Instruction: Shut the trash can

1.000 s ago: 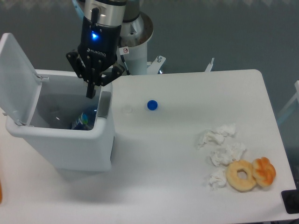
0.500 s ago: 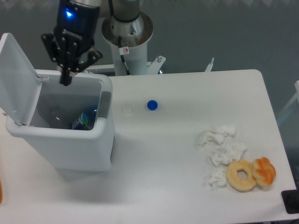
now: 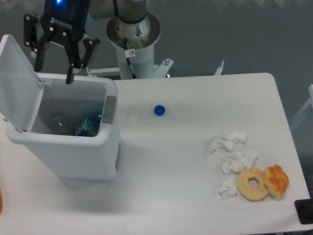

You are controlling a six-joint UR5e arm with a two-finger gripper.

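Observation:
The trash can is a big white bin at the table's left. Its flat lid stands swung up on the left side, leaving the bin uncovered. A grey latch tab sits on its right rim. A blue-labelled item lies inside. My gripper hangs open above the bin's back left corner, close to the lid's top edge. Nothing is between its black fingers.
A blue bottle cap and a clear cap lie right of the bin. Crumpled tissues and a doughnut and a twisted pastry sit at the front right. The robot's base column stands behind the table.
My gripper has moved left and up, from over the bin's right side to its back left corner. Its fingers went from shut to spread open.

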